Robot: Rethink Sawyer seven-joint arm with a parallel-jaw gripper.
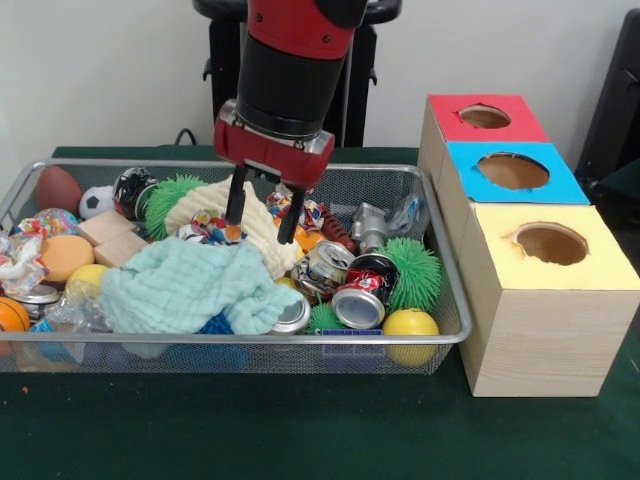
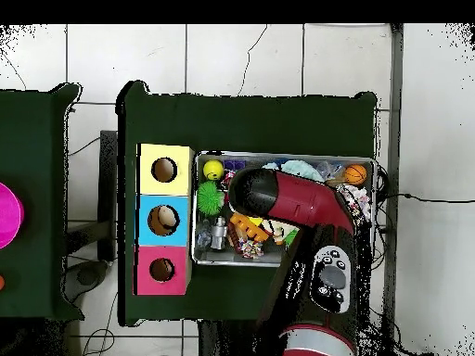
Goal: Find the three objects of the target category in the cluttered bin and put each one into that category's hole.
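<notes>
The red and black arm [image 1: 295, 60] came down into the wire mesh bin [image 1: 455, 335], and its gripper [image 1: 262, 212] hung just above the clutter with its two dark fingers [image 1: 237, 200] spread apart and holding nothing. The fingertips stood over a cream knitted cloth [image 1: 262, 232], one beside a crumpled multicoloured wrapper and the other near an orange piece half hidden behind it.

In front of the gripper lay a crumpled mint-green cloth [image 1: 180, 288]. To the right of it sat a cluster of crushed drink cans [image 1: 362, 295], a green spiky ball [image 1: 413, 272] and a yellow ball [image 1: 411, 325] in the near corner. A second green spiky ball [image 1: 168, 198] rested toward the back, next to a black drink can, a small soccer ball [image 1: 96, 201] and a brown football [image 1: 58, 187]. Two wooden blocks [image 1: 108, 238] lay near an orange ball [image 1: 64, 256].

Beside the bin stood three boxes in a row, each with a round hole in its top: a yellow-topped box [image 1: 545, 300] nearest, a blue-topped box [image 1: 512, 172] in the middle and a red-topped box [image 1: 485, 117] farthest. In the overhead view the arm covered the middle of the bin, and something pale showed inside the blue box's hole [image 2: 163, 220].

Which category was the target could not be told from the views.
</notes>
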